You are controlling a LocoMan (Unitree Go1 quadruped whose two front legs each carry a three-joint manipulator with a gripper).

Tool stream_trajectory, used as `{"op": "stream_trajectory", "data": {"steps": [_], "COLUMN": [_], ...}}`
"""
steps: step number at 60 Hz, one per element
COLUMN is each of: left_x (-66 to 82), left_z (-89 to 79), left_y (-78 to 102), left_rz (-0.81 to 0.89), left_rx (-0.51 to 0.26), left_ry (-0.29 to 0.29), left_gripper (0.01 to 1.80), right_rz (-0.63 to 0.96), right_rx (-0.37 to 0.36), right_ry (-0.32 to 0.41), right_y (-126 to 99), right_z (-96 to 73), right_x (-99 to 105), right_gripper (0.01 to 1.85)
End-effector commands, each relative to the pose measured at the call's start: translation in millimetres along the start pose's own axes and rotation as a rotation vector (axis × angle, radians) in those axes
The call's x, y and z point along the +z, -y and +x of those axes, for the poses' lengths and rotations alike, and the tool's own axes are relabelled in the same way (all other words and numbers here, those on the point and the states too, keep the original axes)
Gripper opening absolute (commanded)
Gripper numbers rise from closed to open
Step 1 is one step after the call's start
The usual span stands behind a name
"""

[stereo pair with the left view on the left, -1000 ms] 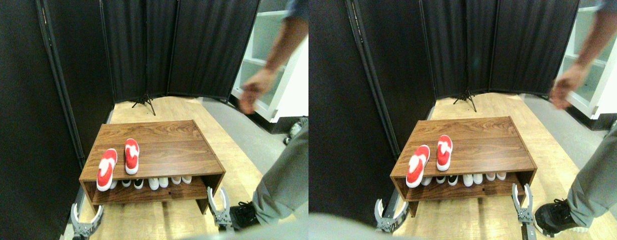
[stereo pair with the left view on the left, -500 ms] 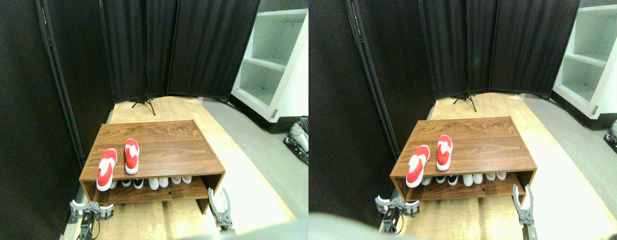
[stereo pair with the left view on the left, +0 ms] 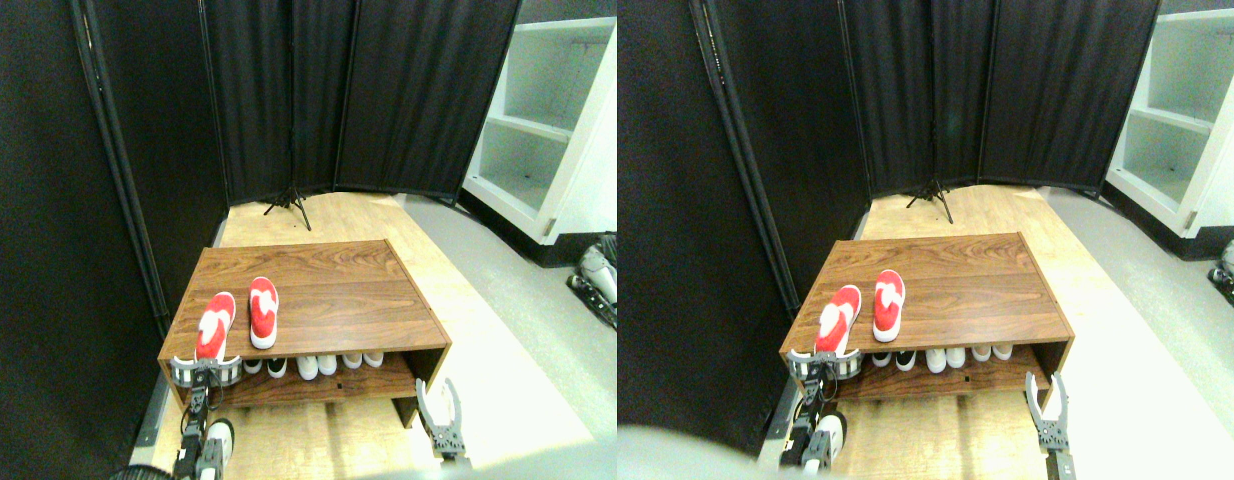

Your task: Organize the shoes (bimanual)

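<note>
The two red shoes lie on top of the low wooden desk (stereo pair with the left view on the left: 317,300), in its front-left area, toes pointing toward the back edge. The left shoe (stereo pair with the left view on the left: 215,325) sits at the front-left corner, angled slightly, with its heel at the front edge. The right shoe (stereo pair with the left view on the left: 263,311) lies just beside it, apart from it, its heel short of the front edge.

The left hand (stereo pair with the left view on the left: 206,364) is raised to the front edge at the left shoe's heel, its jaws spread wide to either side of the heel. Whether they touch the shoe cannot be determined.

The right hand (stereo pair with the left view on the left: 440,410) stands below the desk's front-right corner, jaws open and empty, well apart from both shoes.

The left hand covers the left shoe's heel. On the shelf under the desk top, a row of white and black shoes (stereo pair with the left view on the left: 312,365) shows toes only.
</note>
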Motion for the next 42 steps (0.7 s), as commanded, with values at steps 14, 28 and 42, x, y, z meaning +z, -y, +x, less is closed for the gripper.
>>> {"op": "stream_trajectory", "data": {"steps": [14, 28, 42], "left_x": [-14.7, -11.9, 13.2], "left_z": [32.1, 29.0, -26.8], "left_y": [6.0, 5.6, 7.1], "left_rz": [-0.009, -0.013, 0.027], "left_rx": [-0.012, -0.024, -0.066], "left_ry": [-0.004, -0.038, -0.054], "left_gripper": [1.43, 1.45, 1.5], "right_rz": [-0.029, -0.028, -0.026], "right_rx": [0.084, 0.072, 0.051], "right_ry": [0.008, 0.017, 0.021], "right_y": [-16, -14, -12], "right_z": [1.5, 0.9, 0.6], "right_x": [6, 7, 6], "right_gripper": [0.23, 0.23, 0.26]}}
